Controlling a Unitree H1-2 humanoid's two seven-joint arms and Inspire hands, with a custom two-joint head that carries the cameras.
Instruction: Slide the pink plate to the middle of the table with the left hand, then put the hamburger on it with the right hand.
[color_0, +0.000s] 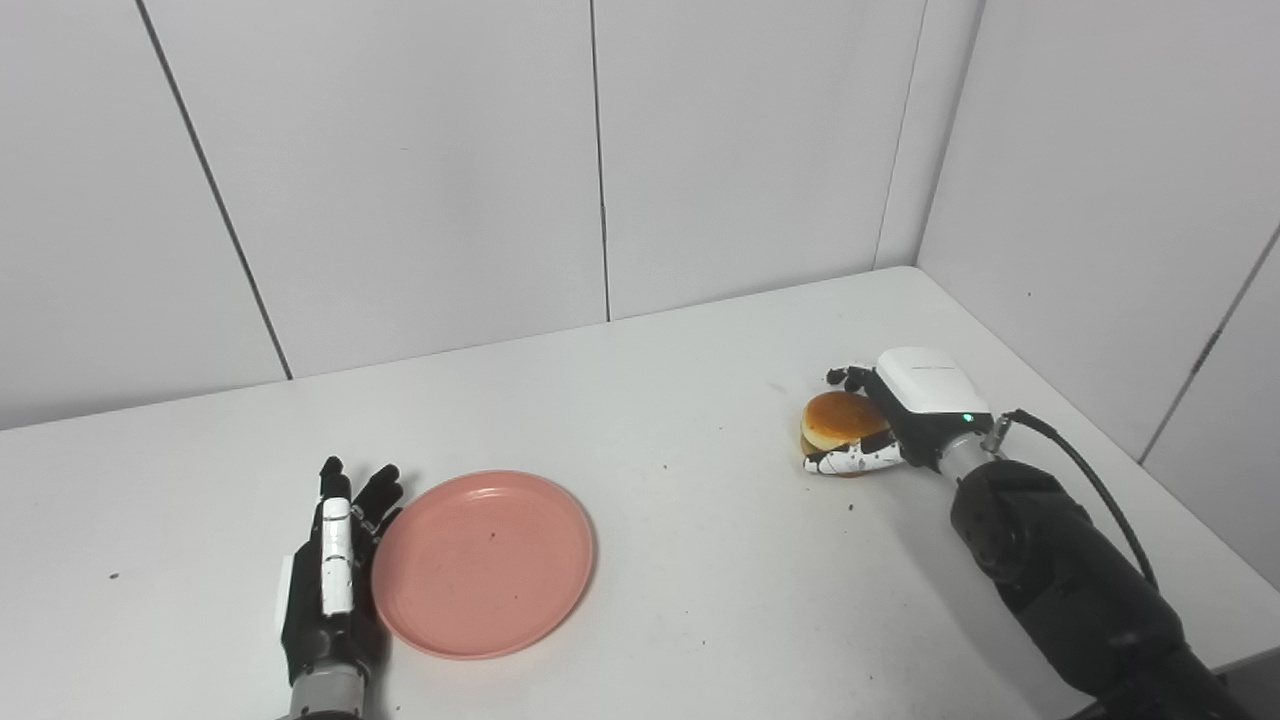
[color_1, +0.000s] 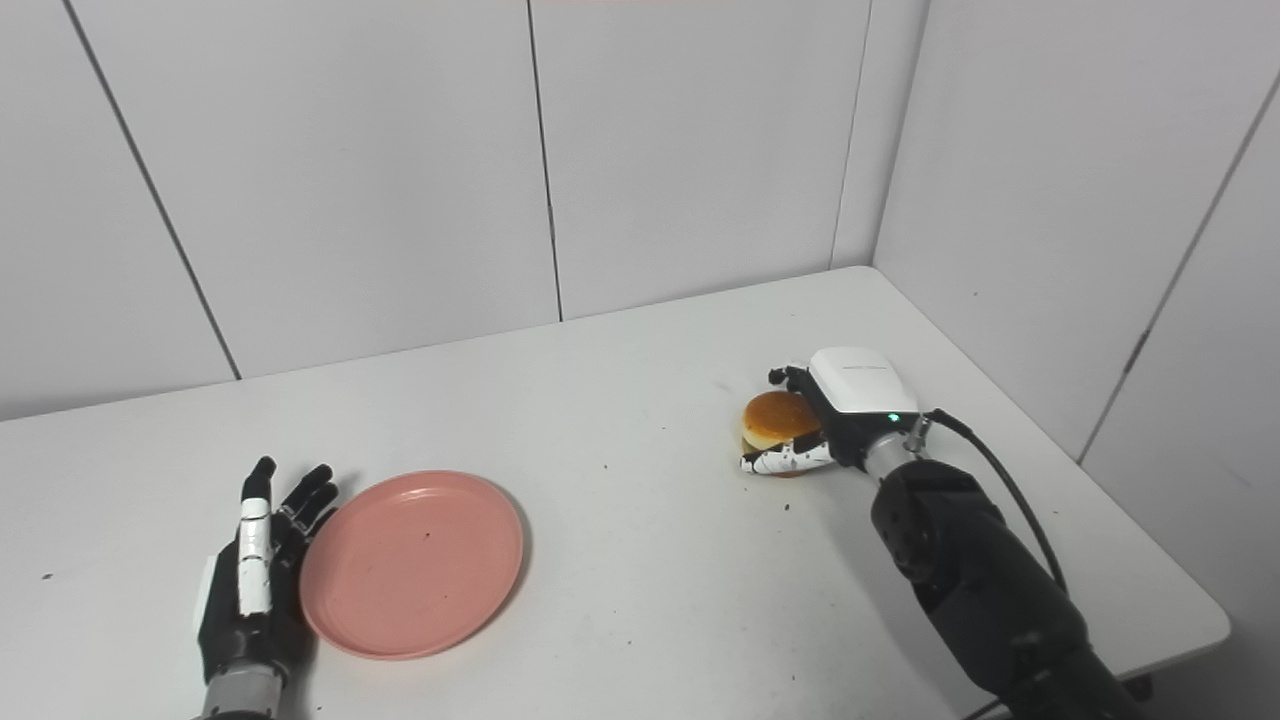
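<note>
Here the right hand is cupped around the hamburger at the table's right, so the plate lies toward its 8 o'clock, the left hand spread flat against that plate's 9 o'clock rim.

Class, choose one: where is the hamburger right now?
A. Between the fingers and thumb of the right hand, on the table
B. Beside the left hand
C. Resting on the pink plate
A: the right hand wraps the hamburger, far from the empty pink plate.
</note>
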